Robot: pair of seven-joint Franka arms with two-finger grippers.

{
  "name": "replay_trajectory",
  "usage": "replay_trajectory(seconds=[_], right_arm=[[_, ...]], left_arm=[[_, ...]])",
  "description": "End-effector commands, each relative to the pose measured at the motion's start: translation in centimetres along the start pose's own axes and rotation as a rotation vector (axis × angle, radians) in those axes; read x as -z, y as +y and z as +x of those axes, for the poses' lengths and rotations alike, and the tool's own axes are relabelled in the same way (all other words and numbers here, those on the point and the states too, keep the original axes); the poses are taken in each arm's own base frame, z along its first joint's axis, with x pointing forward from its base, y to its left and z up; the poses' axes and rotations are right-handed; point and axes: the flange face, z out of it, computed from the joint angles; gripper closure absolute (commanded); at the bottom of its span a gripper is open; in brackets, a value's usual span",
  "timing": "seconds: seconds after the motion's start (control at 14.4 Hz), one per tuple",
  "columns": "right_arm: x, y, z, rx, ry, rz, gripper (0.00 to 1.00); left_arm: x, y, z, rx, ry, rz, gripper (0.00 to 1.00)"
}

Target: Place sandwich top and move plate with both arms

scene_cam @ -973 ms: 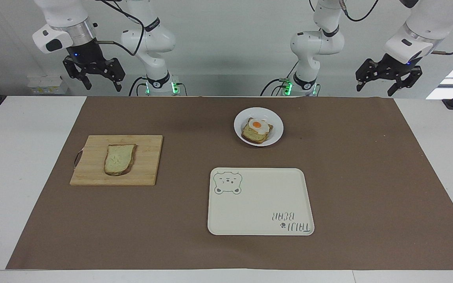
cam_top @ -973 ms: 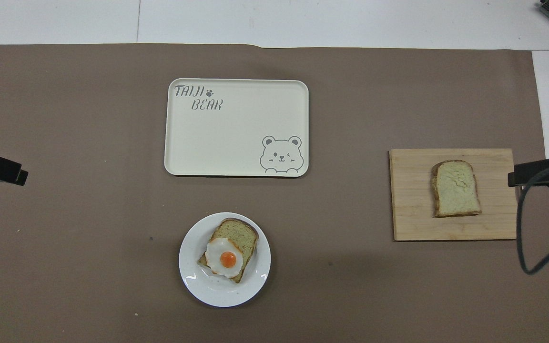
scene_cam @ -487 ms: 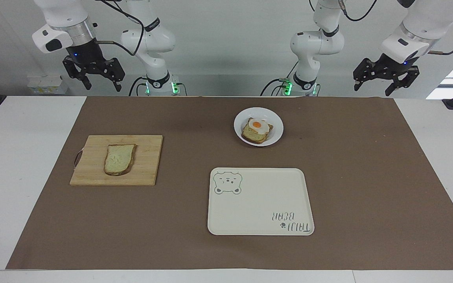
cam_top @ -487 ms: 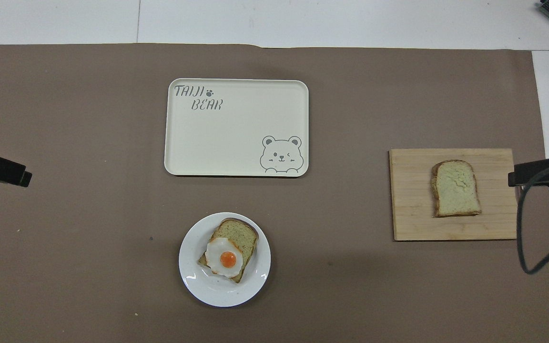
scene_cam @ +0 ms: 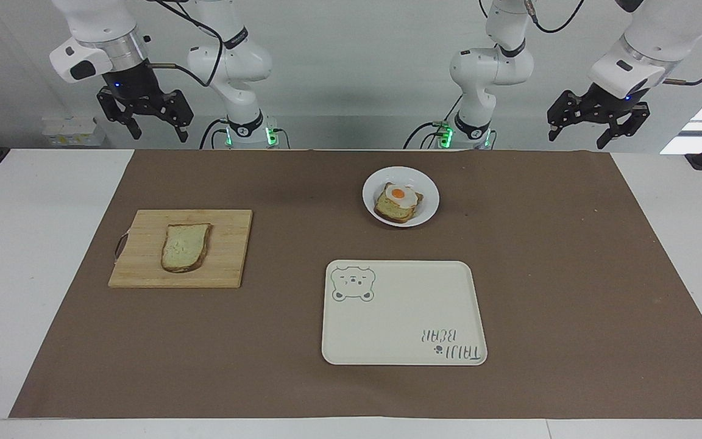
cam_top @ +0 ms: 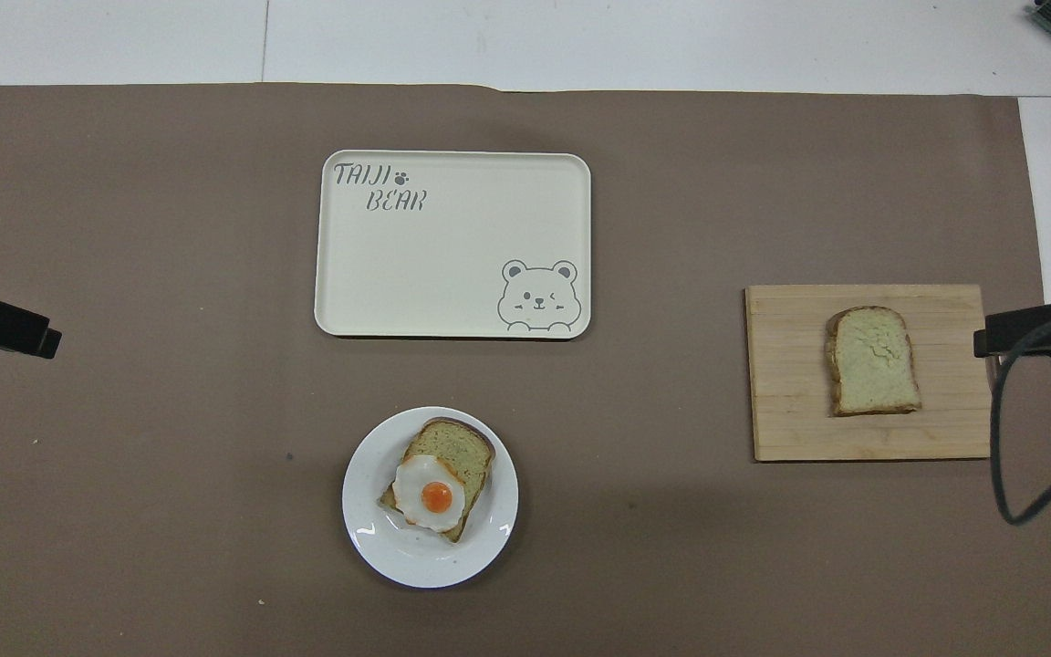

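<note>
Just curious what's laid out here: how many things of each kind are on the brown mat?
Bread slices: 2, the sandwich top and the egg-topped slice
Fried egg: 1
Plate: 1
Cutting board: 1
Tray: 1
Total: 6

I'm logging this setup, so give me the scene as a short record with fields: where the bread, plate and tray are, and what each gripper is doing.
sandwich top: lying on the cutting board, toward the right arm's end
plate: holds egg-topped bread
tray: bare, farther from the robots than the plate
right gripper: open, raised, holding nothing
left gripper: open, raised, holding nothing
</note>
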Motion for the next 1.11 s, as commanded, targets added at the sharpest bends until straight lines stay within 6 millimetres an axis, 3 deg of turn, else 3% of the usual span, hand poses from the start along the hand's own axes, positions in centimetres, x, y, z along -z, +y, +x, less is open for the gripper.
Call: replay_trajectory(seconds=[0.0,0.21,0.35,0.7,1.04], right_arm=[[0.0,0.6,-0.6,0.008,-0.008,-0.008,0.00],[-0.6,2.6,-0.4,-0.026,-0.019,-0.011,0.00],[-2.2,4.3,-0.2,-0.033,-0.040,-0.011,0.00],[-5.7,4.6,1.7,-0.019,-0.001,-0.011,0.00],[-10.8,6.4,3.6,0.183,0.002,-0.011,0.00]], left_arm=[[-0.1,0.4,-0.8,-0.005,-0.009,-0.002,0.00],[-0.1,0.4,-0.8,-0.005,-0.008,-0.004,0.00],[-0.1,0.4,-0.8,-0.005,-0.008,-0.004,0.00],[0.0,0.5,-0.8,-0.004,-0.007,-0.003,0.00],[-0.1,0.5,-0.8,-0.004,-0.010,-0.004,0.00]])
